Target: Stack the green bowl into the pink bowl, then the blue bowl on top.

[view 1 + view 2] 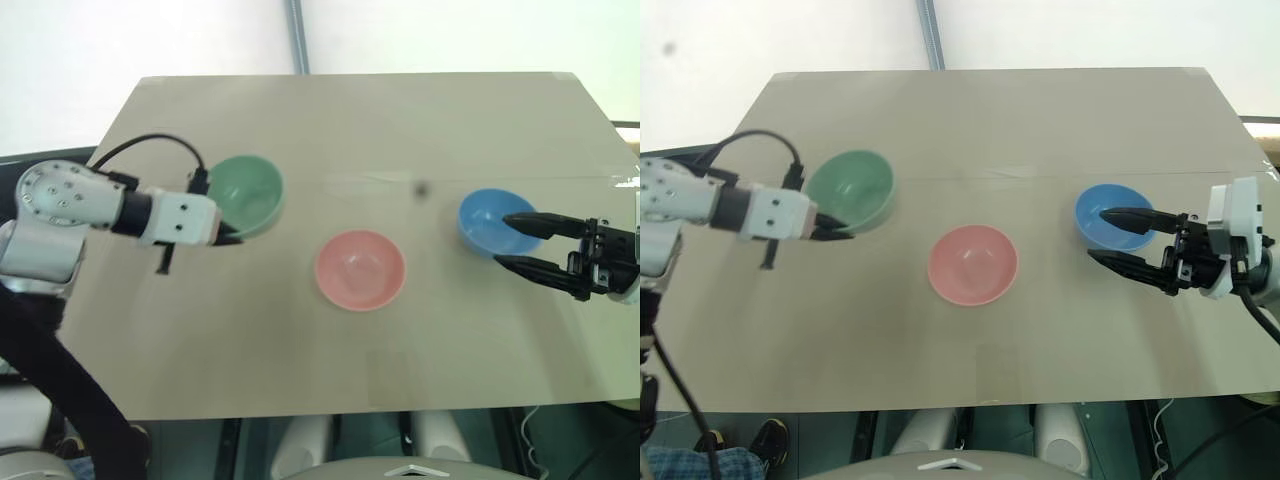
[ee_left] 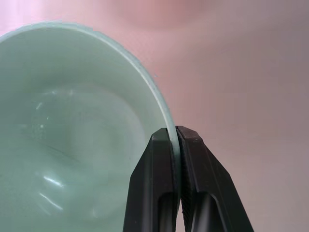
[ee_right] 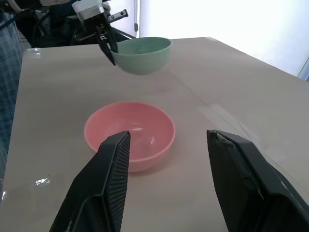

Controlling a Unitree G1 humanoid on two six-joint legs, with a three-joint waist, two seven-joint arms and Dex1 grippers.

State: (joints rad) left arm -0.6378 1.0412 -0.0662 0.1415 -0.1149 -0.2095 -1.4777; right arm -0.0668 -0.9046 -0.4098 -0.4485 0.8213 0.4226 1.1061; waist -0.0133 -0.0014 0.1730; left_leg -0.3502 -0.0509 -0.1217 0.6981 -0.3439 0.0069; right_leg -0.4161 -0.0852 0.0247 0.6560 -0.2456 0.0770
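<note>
Green bowl [image 3: 143,54] hangs clear of the table [image 1: 400,120], left gripper [image 2: 175,137] pinching one rim edge. Pink bowl [image 1: 360,269] sits centre; blue bowl [image 1: 492,220] rests beside the parted right gripper [image 1: 512,241]. Risk: the thin rim pinch slips, dropping or tilting the bowl off-centre.

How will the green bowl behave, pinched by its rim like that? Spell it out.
Probably stiff and light: the green bowl hangs clear of the table from the left gripper's single rim pinch. Its glossy plastic may slip or swing. Set down, it likely sits steady.
</note>
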